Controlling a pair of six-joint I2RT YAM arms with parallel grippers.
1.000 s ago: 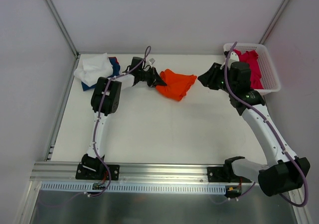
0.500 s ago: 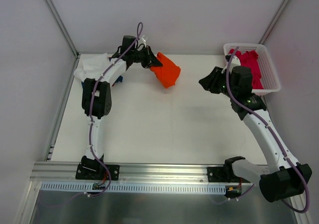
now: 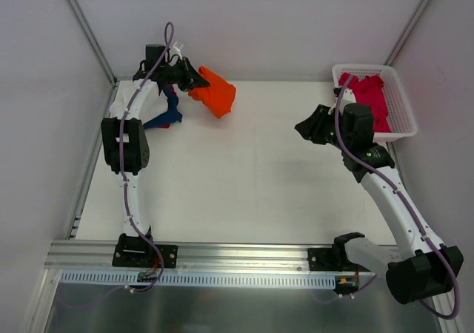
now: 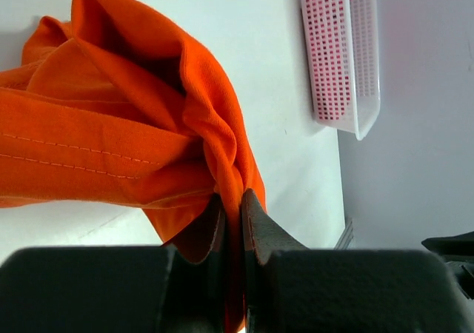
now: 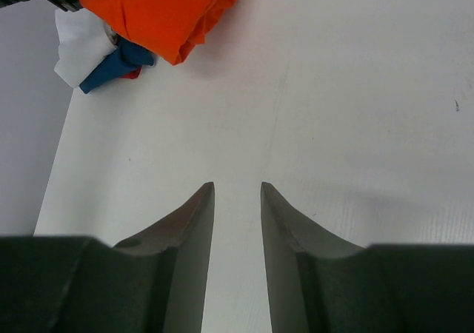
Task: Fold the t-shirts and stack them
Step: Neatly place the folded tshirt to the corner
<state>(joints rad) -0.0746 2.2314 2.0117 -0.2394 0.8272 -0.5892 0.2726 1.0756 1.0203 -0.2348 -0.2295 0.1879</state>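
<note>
The left gripper (image 3: 191, 81) reaches to the far left corner of the tabletop (image 3: 244, 177). Its jaws are pinched together on a fold of the orange t-shirt (image 3: 215, 92). The left wrist view shows the cloth squeezed between the two black fingers (image 4: 263, 237). The shirt is bunched and hangs off the gripper toward the middle of the far edge. Whether its lower part touches the tabletop I cannot tell.

Just beside it, in the far left corner, lie a white t-shirt (image 5: 78, 48) and a navy blue t-shirt (image 3: 169, 115), crumpled together and partly hidden by the left arm.

The right gripper (image 5: 237, 189) hovers over bare tabletop near the right edge, jaws apart with nothing between them. It points toward the orange shirt, well apart from it.

A white mesh basket (image 3: 404, 118) sits at the far right corner, with crimson-pink t-shirts (image 3: 370, 96) heaped inside.
</note>
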